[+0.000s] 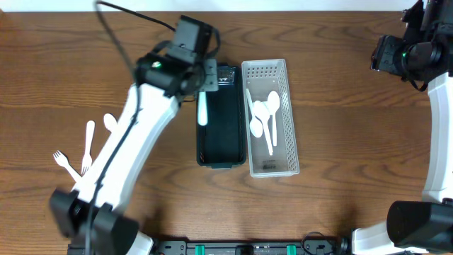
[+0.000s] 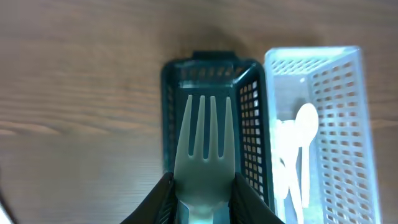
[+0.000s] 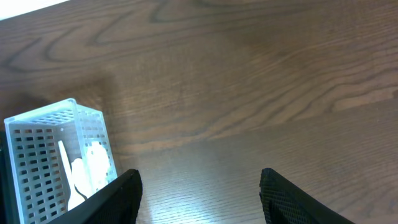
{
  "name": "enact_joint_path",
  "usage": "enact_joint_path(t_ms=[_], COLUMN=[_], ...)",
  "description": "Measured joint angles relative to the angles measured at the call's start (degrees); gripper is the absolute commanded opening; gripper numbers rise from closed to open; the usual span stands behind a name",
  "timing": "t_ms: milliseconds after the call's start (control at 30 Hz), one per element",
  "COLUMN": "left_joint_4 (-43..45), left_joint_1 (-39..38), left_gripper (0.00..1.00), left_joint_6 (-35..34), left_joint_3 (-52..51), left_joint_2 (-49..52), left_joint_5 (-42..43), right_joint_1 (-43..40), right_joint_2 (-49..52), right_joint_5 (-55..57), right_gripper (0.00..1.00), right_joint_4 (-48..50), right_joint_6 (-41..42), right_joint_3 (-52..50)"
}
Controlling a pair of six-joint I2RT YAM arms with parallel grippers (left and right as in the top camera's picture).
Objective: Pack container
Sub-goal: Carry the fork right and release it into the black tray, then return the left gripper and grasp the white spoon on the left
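My left gripper (image 2: 202, 196) is shut on a white plastic fork (image 2: 204, 149) and holds it, tines forward, over the dark green basket (image 2: 169, 112). In the overhead view the fork (image 1: 202, 108) hangs over the left side of the green basket (image 1: 230, 152), below the gripper (image 1: 202, 78). A white basket (image 1: 289, 127) beside it on the right holds three white spoons (image 1: 263, 117). My right gripper (image 3: 199, 199) is open and empty above bare table, far right and back in the overhead view (image 1: 396, 57).
Loose white cutlery lies on the table at the left: a fork (image 1: 88, 145), a spoon (image 1: 110, 122) and another fork (image 1: 65, 165). The white basket shows at the left of the right wrist view (image 3: 43, 149).
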Motion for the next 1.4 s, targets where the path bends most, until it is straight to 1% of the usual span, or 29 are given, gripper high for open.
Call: enact_joint_path(t_ms=[200, 333, 367, 400, 433, 467, 533, 633, 733, 800, 900, 933, 1000, 1100, 1200, 1333, 1400], left_joint_4=[0.52, 0.87, 1.16, 1.29, 1.36, 1.38, 1.38, 2.01, 1.75, 0.52, -2.34, -3.06, -3.87, -6.62, -11.15, -17.38, -17.38], left_joint_1=[-0.70, -1.49, -1.77, -1.92, -2.14, -2.29, -2.36, -2.34, -2.34, -2.34, -2.23, -2.03, -1.09, 4.02, 13.18, 26.53, 31.74], left_gripper=[0.06, 0.06, 0.08, 0.24, 0.37, 0.44, 0.46, 0.56, 0.62, 0.71, 0.86, 0.89, 0.91, 0.93, 0.97, 0.99, 1.00], left_joint_6=[-1.20, -1.20, -1.20, -1.20, -1.18, -1.18, -1.05, -0.11, 2.16, 4.15, 7.08, 7.87, 8.94, 9.66, 9.42, 9.11, 9.11], left_joint_3=[-0.02, -0.07, -0.07, -0.07, -0.07, -0.07, -0.07, -0.07, 0.00, 0.42, 2.19, 3.06, 4.42, 6.34, 7.54, 7.34, 5.46], left_joint_2=[12.13, 17.03, 17.94, 18.51, 18.97, 19.32, 19.41, 19.39, 19.04, 17.84, 13.35, 10.73, 5.03, -4.94, -12.15, -15.02, -14.34], left_joint_5=[1.81, 3.06, 3.23, 3.28, 3.37, 3.54, 3.78, 3.89, 3.15, 1.88, -1.49, -3.08, -5.40, -7.74, -9.44, -9.14, -8.33], right_joint_1=[0.00, 0.00, 0.00, 0.00, 0.00, 0.00, 0.00, 0.00, 0.00, 0.00, 0.00, 0.00, 0.00, 0.00, 0.00, 0.00, 0.00], right_joint_2=[0.00, 0.00, 0.00, 0.00, 0.00, 0.00, 0.00, 0.00, 0.00, 0.00, 0.00, 0.00, 0.00, 0.00, 0.00, 0.00, 0.00], right_joint_5=[0.00, 0.00, -0.02, 0.00, 0.00, -0.02, -0.02, -0.02, -0.02, -0.02, 0.00, 0.00, 0.00, 0.00, 0.00, -0.02, 0.00], right_gripper=[0.64, 0.64, 0.64, 0.64, 0.64, 0.64, 0.64, 0.64, 0.64, 0.64, 0.64, 0.64, 0.65, 0.65, 0.65, 0.65, 0.65], right_joint_4=[-0.15, -0.35, -0.37, -0.39, -0.44, -0.44, -0.44, -0.46, -0.44, -0.46, -0.44, -0.42, -0.42, -0.42, -0.42, -0.44, -0.44], right_joint_6=[0.00, 0.00, 0.00, 0.00, 0.00, 0.00, 0.00, 0.00, 0.00, 0.00, -0.02, -0.11, -0.28, -0.48, -0.63, -0.68, -0.68], right_joint_3=[0.00, 0.00, 0.00, 0.00, 0.00, 0.00, 0.00, 0.00, 0.00, 0.00, 0.00, 0.00, 0.00, 0.00, 0.00, 0.00, 0.00])
